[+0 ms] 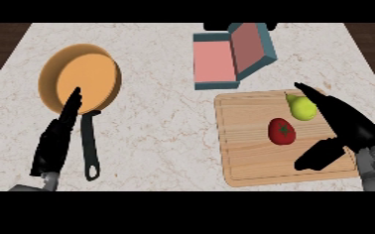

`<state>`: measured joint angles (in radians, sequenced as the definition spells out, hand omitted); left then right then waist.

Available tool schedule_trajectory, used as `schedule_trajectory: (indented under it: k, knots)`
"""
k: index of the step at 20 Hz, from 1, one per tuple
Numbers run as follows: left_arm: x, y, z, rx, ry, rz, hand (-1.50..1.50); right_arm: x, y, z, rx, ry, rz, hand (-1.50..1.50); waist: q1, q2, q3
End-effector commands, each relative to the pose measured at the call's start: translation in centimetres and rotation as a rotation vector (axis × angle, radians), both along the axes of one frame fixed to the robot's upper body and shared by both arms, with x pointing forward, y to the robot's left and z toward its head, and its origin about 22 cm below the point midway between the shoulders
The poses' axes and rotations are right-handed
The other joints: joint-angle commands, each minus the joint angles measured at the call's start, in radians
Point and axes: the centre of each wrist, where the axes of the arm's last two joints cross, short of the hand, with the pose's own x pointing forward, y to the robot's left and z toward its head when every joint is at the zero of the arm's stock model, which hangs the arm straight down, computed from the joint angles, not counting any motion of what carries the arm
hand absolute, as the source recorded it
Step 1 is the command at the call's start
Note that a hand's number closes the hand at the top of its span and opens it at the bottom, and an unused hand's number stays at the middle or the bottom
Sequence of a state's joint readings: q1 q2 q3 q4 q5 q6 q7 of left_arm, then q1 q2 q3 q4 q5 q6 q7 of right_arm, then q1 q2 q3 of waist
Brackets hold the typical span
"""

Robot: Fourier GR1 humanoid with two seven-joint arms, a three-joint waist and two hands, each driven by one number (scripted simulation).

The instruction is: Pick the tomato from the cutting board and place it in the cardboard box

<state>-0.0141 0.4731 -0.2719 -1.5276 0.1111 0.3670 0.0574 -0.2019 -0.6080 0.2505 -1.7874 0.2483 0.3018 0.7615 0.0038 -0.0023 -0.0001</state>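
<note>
A red tomato (282, 131) with a green stem lies near the middle of the wooden cutting board (249, 153) at the right. My right hand (344, 124) hovers just right of the tomato, open, fingers stretched toward the board's far edge and thumb low at the front, apart from the tomato. The box (227, 59) stands beyond the board, teal outside and pink inside, with its lid raised at the right. At the left, my left hand (55, 139) rests open with fingers up, holding nothing.
A yellow-green pear-like fruit (302, 107) sits on the board behind the tomato, beside my right fingers. A frying pan (79, 79) with a black handle (90, 146) lies at the left, next to my left hand. Marble counter lies between pan and board.
</note>
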Motion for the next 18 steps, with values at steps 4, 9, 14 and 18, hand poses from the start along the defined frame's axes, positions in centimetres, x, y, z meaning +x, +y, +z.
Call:
schedule_trajectory:
  k: [4,9,14,18]
  knots:
    - [0.2,-0.7,-1.0,-0.003,0.029,-0.005,0.00,-1.1,0.7,-0.7,-0.044,0.037,-0.050,-1.50,-0.006,0.001,0.000]
    - [0.8,1.9,-0.7,-0.007,0.009,-0.004,0.00,0.2,0.5,-4.1,-0.071,0.079,-0.061,-1.50,-0.002,0.003,0.000]
    - [1.7,1.2,-1.1,-0.008,0.016,-0.001,0.00,-1.8,-0.2,-3.8,-0.083,0.080,-0.051,-1.50,-0.007,0.002,0.000]
    - [-0.5,-0.1,-1.2,-0.012,0.004,-0.011,0.00,-0.5,1.6,-6.3,-0.088,0.077,-0.046,-1.50,-0.001,0.002,0.000]
